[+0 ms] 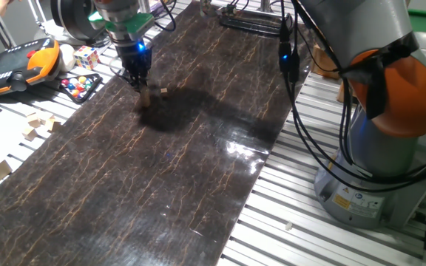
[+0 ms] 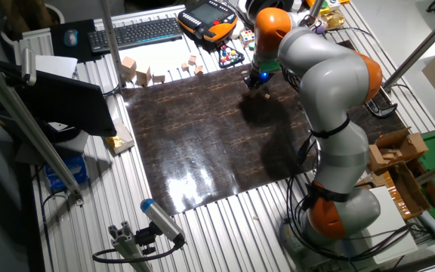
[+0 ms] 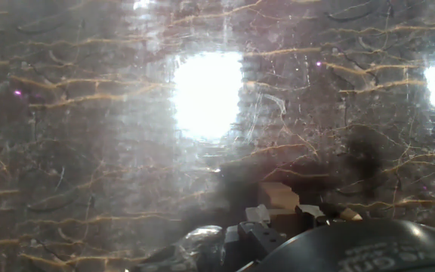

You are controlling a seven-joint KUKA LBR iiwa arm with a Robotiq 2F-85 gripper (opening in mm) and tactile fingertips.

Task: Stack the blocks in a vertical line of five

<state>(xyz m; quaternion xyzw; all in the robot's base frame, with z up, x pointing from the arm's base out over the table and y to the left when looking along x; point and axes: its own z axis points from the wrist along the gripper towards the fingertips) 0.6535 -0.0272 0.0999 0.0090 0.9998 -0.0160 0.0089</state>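
My gripper (image 1: pixel 140 86) hangs low over the far left part of the dark mat (image 1: pixel 161 170), fingers pointing down. Right under its tips stands a short stack of tiny tan blocks (image 1: pixel 146 97); I cannot tell how many it holds. In the hand view the top block (image 3: pixel 278 195) sits between my fingertips (image 3: pixel 257 214), which stand close against its sides, so the gripper looks shut on it. One more loose block (image 1: pixel 163 91) lies on the mat just right of the stack. In the other fixed view the gripper (image 2: pixel 257 83) has a block (image 2: pixel 267 95) beside it.
Off the mat's left edge lie a multicoloured puzzle cube (image 1: pixel 87 56), a teach pendant (image 1: pixel 17 65), a tray of coloured balls (image 1: pixel 80 87) and larger pale wooden blocks (image 1: pixel 39 125). A keyboard (image 2: pixel 134 32) sits beyond them. The arm's base (image 1: pixel 376 177) stands at the right.
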